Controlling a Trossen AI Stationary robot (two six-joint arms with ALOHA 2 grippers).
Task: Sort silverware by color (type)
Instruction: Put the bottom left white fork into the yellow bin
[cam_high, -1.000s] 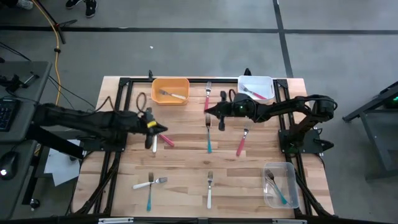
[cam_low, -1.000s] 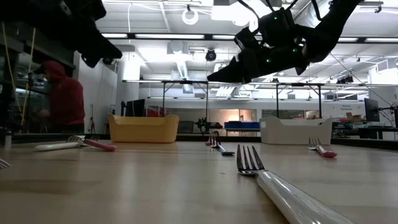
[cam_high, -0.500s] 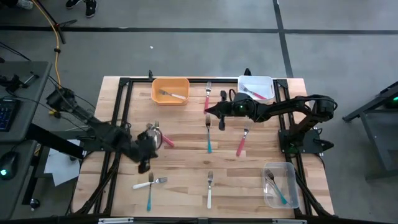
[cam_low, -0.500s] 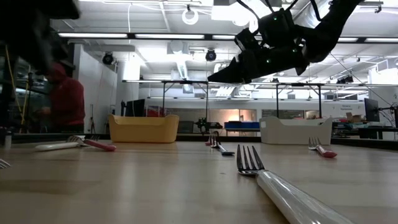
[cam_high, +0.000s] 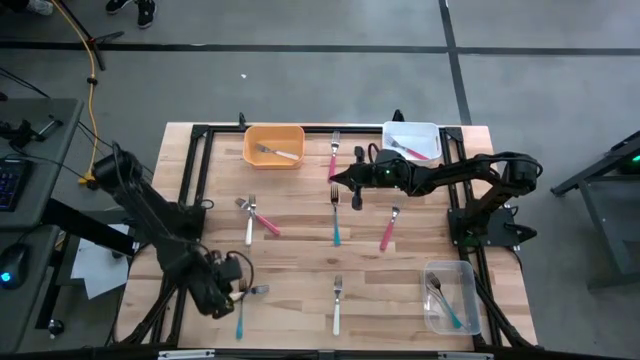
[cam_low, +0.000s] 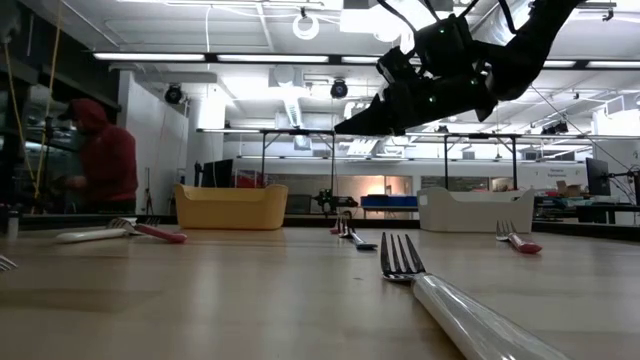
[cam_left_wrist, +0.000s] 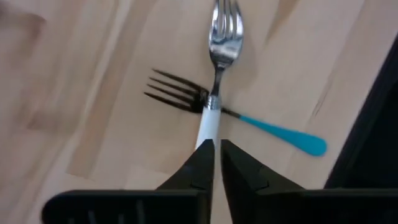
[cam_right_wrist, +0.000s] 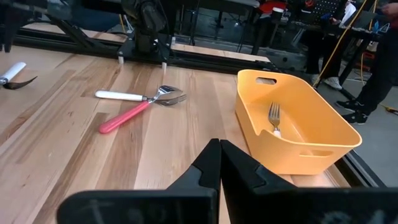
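Several forks lie on the wooden table. A white fork (cam_left_wrist: 213, 93) lies crossed over a teal fork (cam_left_wrist: 280, 132) near the table's near left corner (cam_high: 240, 297). My left gripper (cam_left_wrist: 217, 149) (cam_high: 230, 294) is shut and stands over the white fork's handle. A white and a pink fork (cam_high: 255, 215) lie crossed farther back (cam_right_wrist: 140, 102). My right gripper (cam_right_wrist: 219, 148) (cam_high: 355, 192) is shut and hangs above the table's far middle, beside a teal fork (cam_high: 336, 218). My left gripper's shut fingertips (cam_left_wrist: 205, 155) point along the white fork's handle (cam_left_wrist: 208, 127), which runs under them. They do not touch it.
An orange bin (cam_high: 274, 146) holds a white fork, a white bin (cam_high: 412, 141) a pink one, a clear bin (cam_high: 448, 297) teal ones. Loose forks: pink (cam_high: 334, 155), pink (cam_high: 388, 228), white (cam_high: 338, 305). A person in red (cam_low: 100, 160) stands beyond the table.
My left arm has swung from above the white and pink pair toward the table's near edge and now stands over the white and teal pair. No fork has moved.
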